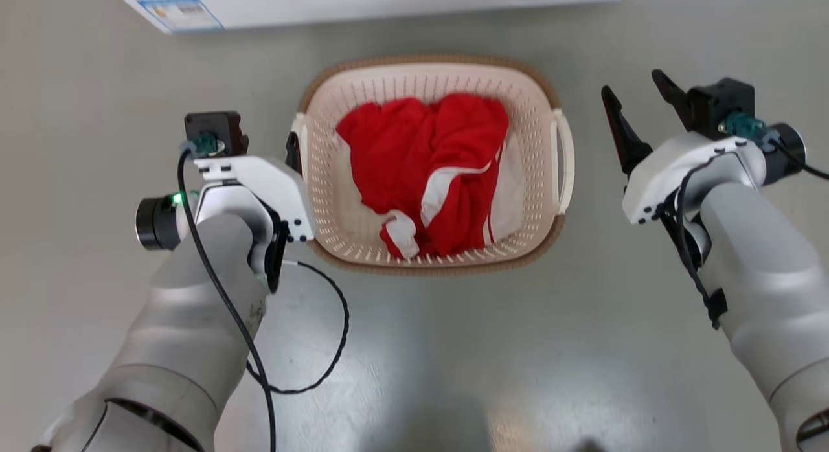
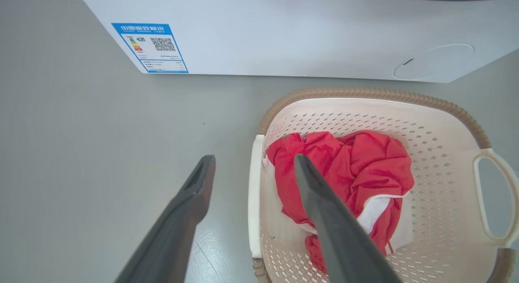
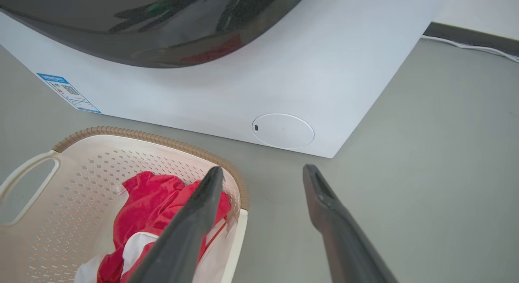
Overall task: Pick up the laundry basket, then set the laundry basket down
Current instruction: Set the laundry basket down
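The laundry basket point(image 1: 421, 60) is sitting on the grey floor point(image 1: 453, 348), just in front of a white washer point(image 1: 388, 2), between the two arms. A crumpled red and white garment point(image 1: 427, 160) is lying inside it.

The left gripper point(image 2: 253, 158) is standing spread wide and holding nothing. In the left wrist view its two dark fingers are straddling the basket's left side: one finger is pointing over the bare floor outside the basket, the other is reaching over the inside, in front of the garment, and the white left handle point(image 2: 254, 194) is showing in the gap between them. Whether either finger is touching the handle cannot be told. In the head view this gripper is sitting close against the basket's left wall.

The right gripper point(image 1: 629, 81) is also spread wide and holding nothing. In the head view it is hanging beside the basket's right handle point(image 1: 565, 160), near it but apart, with a strip of floor showing between. In the right wrist view one finger is crossing in front of the basket's brown rim, and the other is pointing over the floor toward the washer's corner.

A blue label point(image 2: 150, 48) is stuck on the washer's front. A black cable point(image 1: 330, 348) is looping from the left arm.
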